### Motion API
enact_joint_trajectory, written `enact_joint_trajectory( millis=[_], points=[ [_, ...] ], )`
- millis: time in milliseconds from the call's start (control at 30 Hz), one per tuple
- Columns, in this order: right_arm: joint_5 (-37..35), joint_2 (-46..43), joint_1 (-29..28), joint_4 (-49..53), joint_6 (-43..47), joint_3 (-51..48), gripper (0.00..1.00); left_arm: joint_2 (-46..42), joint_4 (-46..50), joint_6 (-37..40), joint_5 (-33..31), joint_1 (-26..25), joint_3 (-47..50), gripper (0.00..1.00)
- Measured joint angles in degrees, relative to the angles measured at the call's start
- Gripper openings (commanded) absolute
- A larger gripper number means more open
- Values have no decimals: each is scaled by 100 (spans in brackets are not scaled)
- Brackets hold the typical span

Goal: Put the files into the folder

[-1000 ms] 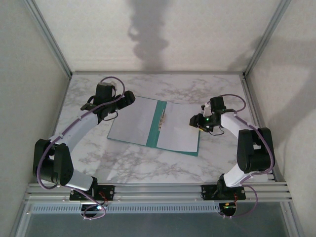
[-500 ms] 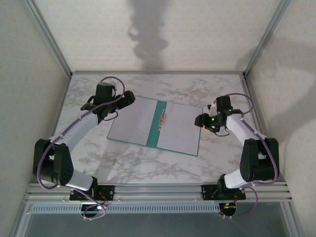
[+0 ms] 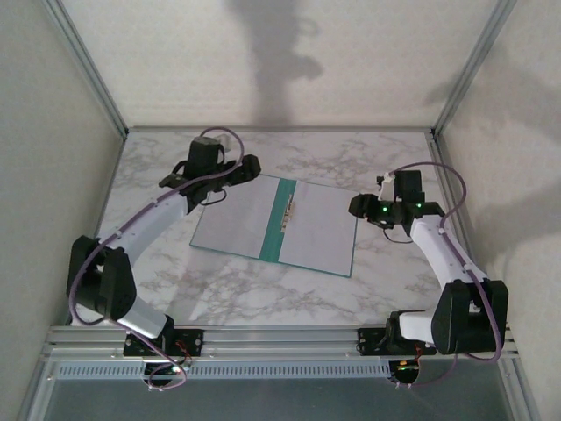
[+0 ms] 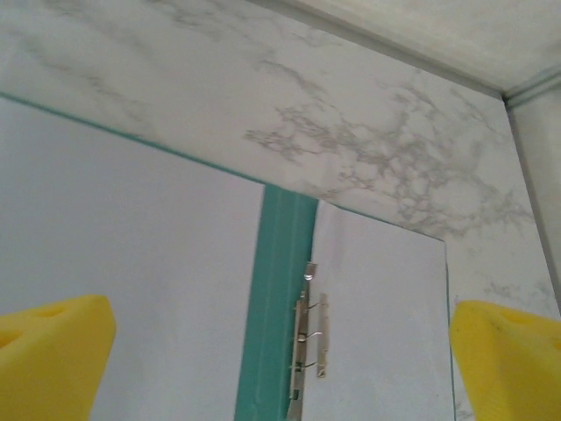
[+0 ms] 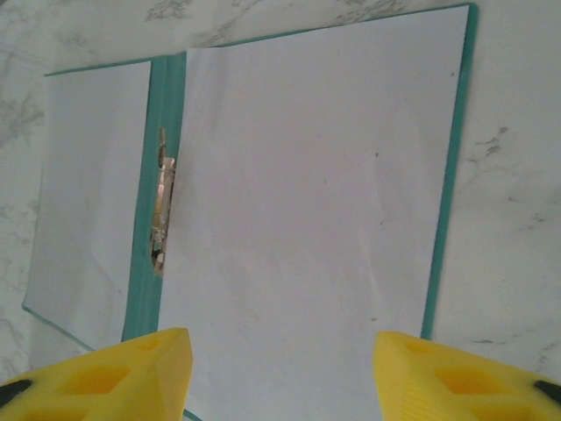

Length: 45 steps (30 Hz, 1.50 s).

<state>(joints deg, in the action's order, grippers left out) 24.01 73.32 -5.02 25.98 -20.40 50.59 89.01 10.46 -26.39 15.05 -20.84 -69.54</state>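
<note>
Files [image 3: 320,230] lie in the open folder [image 3: 280,219] at the middle of the table [image 3: 263,298], between the two arms. The left arm runs from the near left corner along the left side, then bends right, with its gripper [image 3: 252,167] at the folder's far left corner. The right arm rises from the near right corner and turns its wrist left, so its gripper [image 3: 358,206] sits just beside the folder's right edge. The folder is flat and slightly skewed. A white sheet covers each teal leaf, leaving a teal spine and thin rims bare, and a small fastener [image 4: 311,342] stands by the fold. The left jaws gape wide over the left sheet, holding nothing. The right jaws stand well apart over the right sheet, also empty.
</note>
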Motion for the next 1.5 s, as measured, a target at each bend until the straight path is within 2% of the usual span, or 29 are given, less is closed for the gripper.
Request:
enact_joint_trajectory(
  millis=[133, 367, 467, 867, 1200, 1500],
  points=[
    [155, -4, 0, -413, -192, -398, 57, 555, -133, 245, 9, -308, -437, 92],
    [350, -2, 0, -1224, -422, -946, 57, 1440, -417, 787, 44, -614, -925, 93],
    [439, 2, 0, -1611, -474, -1154, 57, 1871, -431, 992, 157, -651, -1217, 92],
    [776, 111, -46, -2938, -503, -1683, 57, 3429, -79, 1414, 863, -645, -2465, 79],
    [780, 269, -339, -3523, -516, -1915, 57, 4050, 293, 1637, 1427, -621, -2916, 77],
    [778, 376, -422, -3672, -511, -1917, 57, 4262, 507, 1862, 1829, -605, -3027, 76]
  ],
)
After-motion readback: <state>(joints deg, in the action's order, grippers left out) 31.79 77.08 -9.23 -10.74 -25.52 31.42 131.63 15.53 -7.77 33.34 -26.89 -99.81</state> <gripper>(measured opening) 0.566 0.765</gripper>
